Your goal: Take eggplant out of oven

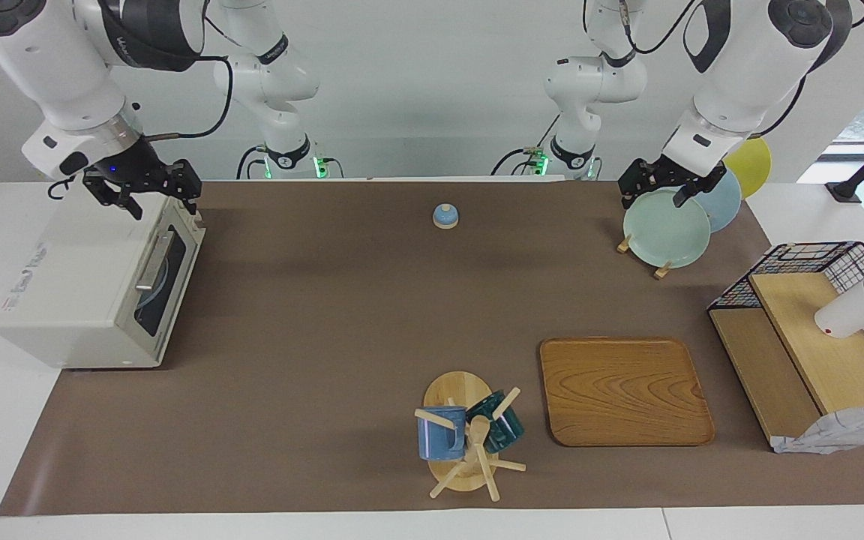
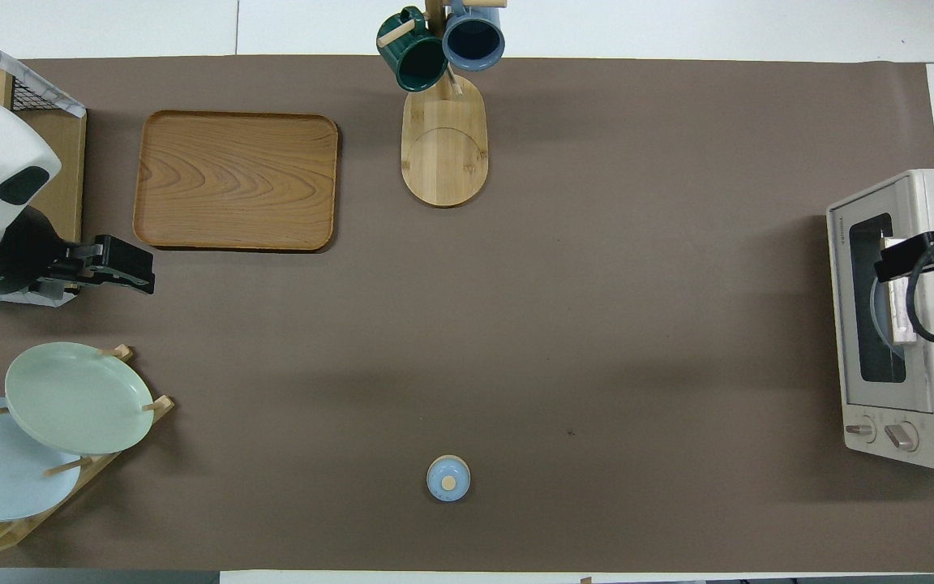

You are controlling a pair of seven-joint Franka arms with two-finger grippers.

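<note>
Brown mat (image 1: 312,315) bare mid-table | right pincer (image 1: 148,196) over oven (image 1: 94,289) top edge

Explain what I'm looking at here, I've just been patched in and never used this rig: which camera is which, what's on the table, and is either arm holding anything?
Two white robot arms work at one table. One picture faces them from across it; the other looks down from above their own end, so its sides are swapped.

The right gripper is over the oven at its end of the table, above the silver handle. The door looks shut, and no eggplant shows. The left gripper waits beside the plate rack. Neither holds anything.

Also on the brown mat: a wooden tray, a mug tree with two mugs, a small blue bell, and a wire basket with wooden boards.
</note>
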